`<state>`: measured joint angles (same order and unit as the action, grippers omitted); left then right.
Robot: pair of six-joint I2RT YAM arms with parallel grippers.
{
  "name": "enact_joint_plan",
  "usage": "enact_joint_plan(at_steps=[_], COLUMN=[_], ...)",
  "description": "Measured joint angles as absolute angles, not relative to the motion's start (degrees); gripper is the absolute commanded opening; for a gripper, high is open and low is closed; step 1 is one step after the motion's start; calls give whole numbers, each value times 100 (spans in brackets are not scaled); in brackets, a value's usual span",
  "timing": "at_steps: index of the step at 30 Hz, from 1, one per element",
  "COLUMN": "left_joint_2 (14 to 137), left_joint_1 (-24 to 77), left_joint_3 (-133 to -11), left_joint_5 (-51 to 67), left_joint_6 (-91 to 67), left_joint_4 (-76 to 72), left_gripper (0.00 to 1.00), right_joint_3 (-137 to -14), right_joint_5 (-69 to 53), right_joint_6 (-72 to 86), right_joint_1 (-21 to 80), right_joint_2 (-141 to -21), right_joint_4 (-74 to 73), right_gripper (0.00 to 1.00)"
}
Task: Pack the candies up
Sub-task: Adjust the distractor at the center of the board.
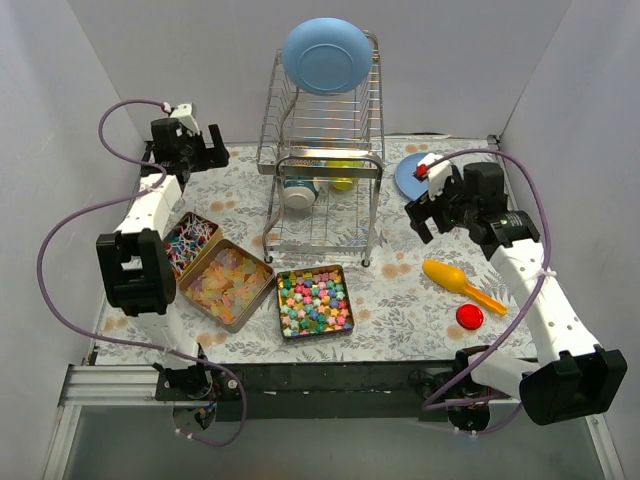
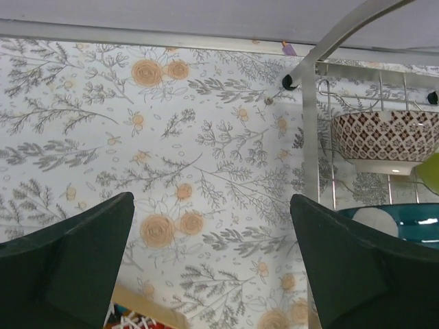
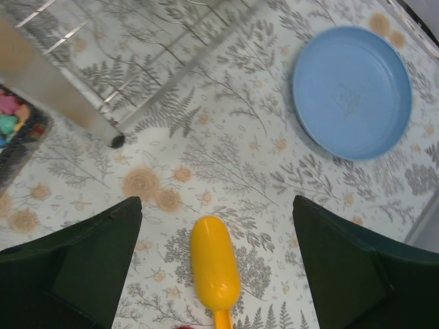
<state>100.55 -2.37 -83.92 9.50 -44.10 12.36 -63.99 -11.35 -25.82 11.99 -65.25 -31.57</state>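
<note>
The candies fill three open tins at the front left: red, white and blue ones [image 1: 190,240], pale orange ones [image 1: 226,283] and bright mixed ones [image 1: 314,301]. My left gripper [image 1: 205,150] hangs open at the back left, above bare tablecloth [image 2: 212,260], with the corner of the nearest tin [image 2: 137,317] just below its jaws. My right gripper [image 1: 428,200] is open on the right side, holding nothing. In the right wrist view the gripper [image 3: 216,205] is above an orange-yellow scoop [image 3: 214,264], and some bright candies [image 3: 10,116] show at the left edge.
A wire dish rack [image 1: 325,170] stands at the back centre with a blue plate [image 1: 329,55] on top and bowls [image 2: 384,140] inside. Another blue plate [image 1: 412,175] lies right of it. The scoop [image 1: 460,282] and a red round lid [image 1: 469,317] lie at the front right.
</note>
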Motion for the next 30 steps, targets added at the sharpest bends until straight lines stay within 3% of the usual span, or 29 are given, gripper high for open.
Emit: enact_joint_plan(at_steps=[8, 13, 20, 30], left_joint_2=[11723, 12564, 13286, 13305], left_joint_1=[-661, -585, -458, -198], left_joint_3=[-9120, -9216, -9762, -9710], left_joint_5=[3057, 4038, 4429, 4517], left_joint_6=[-4287, -4609, -4993, -5017], left_joint_4=[362, -1007, -1865, -2211], left_gripper=[98, 95, 93, 92], right_joint_3=[-6914, -7387, -8005, -7950], right_joint_5=[-1782, -2062, -2324, -2231], right_joint_6=[-2617, -2418, -2377, -1883], right_joint_1=[1850, 1846, 2032, 2521], right_joint_2=[-6866, -7017, -7380, -7522], right_joint_4=[-3594, -3916, -3964, -3568], right_gripper=[95, 85, 82, 81])
